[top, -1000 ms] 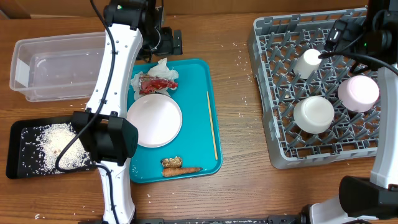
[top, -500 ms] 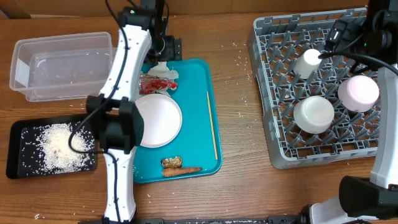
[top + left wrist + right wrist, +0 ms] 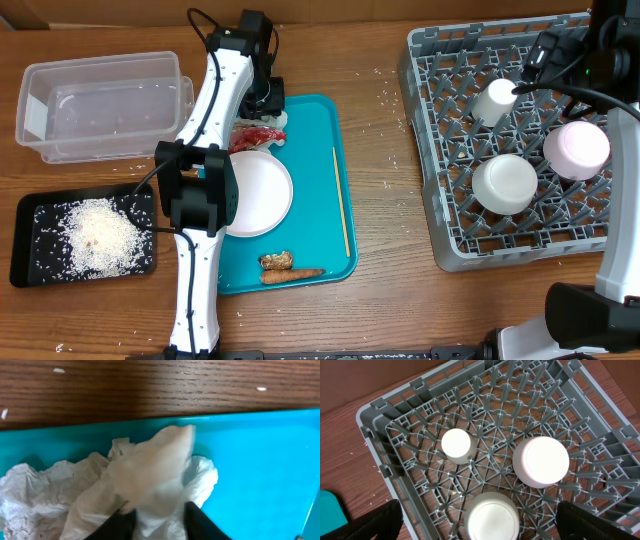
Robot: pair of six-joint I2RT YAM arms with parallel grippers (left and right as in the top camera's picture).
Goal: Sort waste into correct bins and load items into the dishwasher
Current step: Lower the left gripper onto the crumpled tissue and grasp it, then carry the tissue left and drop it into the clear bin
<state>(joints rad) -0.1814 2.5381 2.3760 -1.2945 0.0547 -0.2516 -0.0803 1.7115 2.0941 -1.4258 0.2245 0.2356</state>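
the left gripper pinches a crumpled white tissue lying at the far edge of a flat teal plastic tray, on the wooden table. the right gripper hangs wide open above a square grey lattice dish rack holding three upturned pale round dishes.

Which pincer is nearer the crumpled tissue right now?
Left. The left pincer is closed around the crumpled tissue on the teal tray; the right pincer hangs open above the dish rack, across the table.
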